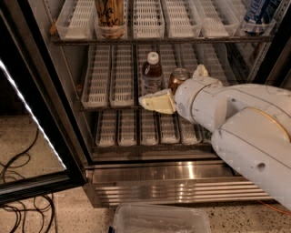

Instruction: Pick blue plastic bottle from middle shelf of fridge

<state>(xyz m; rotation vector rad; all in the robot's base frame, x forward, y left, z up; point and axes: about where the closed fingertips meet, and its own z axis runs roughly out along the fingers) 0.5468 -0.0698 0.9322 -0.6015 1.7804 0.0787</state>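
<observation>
The blue plastic bottle (151, 72), with a white cap, dark liquid and a pale label, stands upright in a lane tray on the middle shelf (104, 77) of the fridge (150, 179). A gold-brown can (178, 77) stands just right of it. My gripper (178, 86) reaches in from the right at the front of that shelf. One yellowish finger (158, 102) lies low in front of the bottle's base. The other finger (200, 70) shows behind and to the right of the can. The fingers stand wide apart and hold nothing.
A tall tan printed can (110, 16) stands on the top shelf, a blue-and-white package (257, 13) at its right end. The open black-framed door with its light strip (32, 123) is at left. Cables (20, 182) lie on the floor. A clear plastic bin (159, 219) sits below the louvered base.
</observation>
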